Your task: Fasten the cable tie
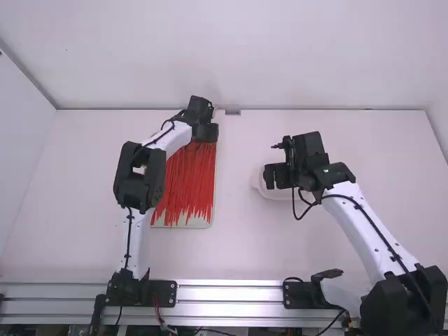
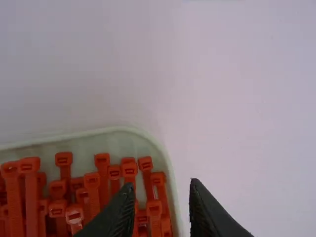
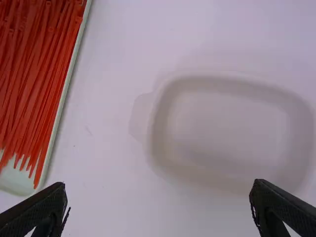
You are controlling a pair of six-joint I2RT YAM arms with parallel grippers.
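A heap of orange-red cable ties (image 1: 185,183) lies on a pale tray (image 1: 212,203) left of the table's middle. Their square heads (image 2: 98,185) crowd the tray's far rounded corner (image 2: 148,136). My left gripper (image 1: 204,133) hangs over that far end of the tray, open, its fingertips (image 2: 123,197) just above the tie heads (image 2: 159,192) with nothing held. My right gripper (image 1: 280,175) hovers open and wide above a white dish (image 3: 222,131), holding nothing. The tie tails (image 3: 34,84) show beside the dish.
The white dish (image 1: 269,187) sits right of the tray, under the right gripper, and holds nothing. Bare white table (image 1: 315,133) lies around both. A wall rises behind the table's far edge (image 1: 231,108).
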